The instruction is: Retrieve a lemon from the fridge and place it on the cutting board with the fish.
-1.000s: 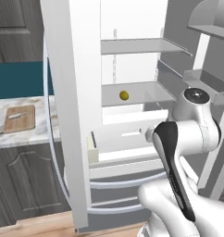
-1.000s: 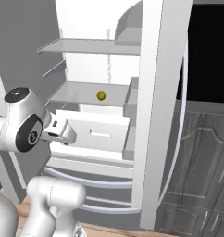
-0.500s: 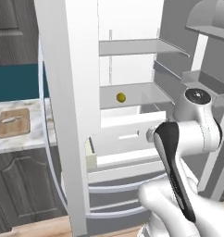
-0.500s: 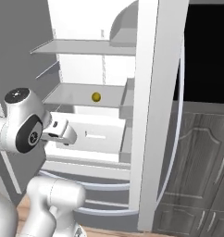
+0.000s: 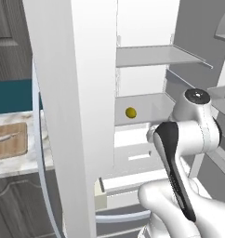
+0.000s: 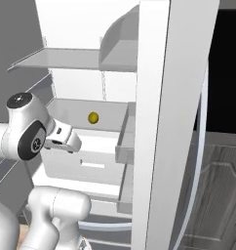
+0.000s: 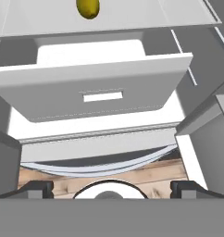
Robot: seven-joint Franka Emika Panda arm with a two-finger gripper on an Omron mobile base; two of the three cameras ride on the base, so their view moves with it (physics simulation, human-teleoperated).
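Note:
The fridge stands open, its white door edge close in front of me. On its middle shelf lies the small yellow lemon, also seen as the lemon and, at the top edge of the hand view, the lemon. My gripper hangs open and empty in front of the pulled-out white drawer, below and short of the lemon. Its fingertips stand wide apart. On the marble counter at the left lies the cutting board with the fish on it.
The open fridge door rises between me and the dark wood-grain cabinets at the right. An upper glass shelf hangs over the lemon. The other door's bins stand beside the arm. The lower freezer drawer curves below.
The whole picture has shifted and grown: the base has driven closer to the fridge. The arm holds the same pose, and the gripper has stayed open.

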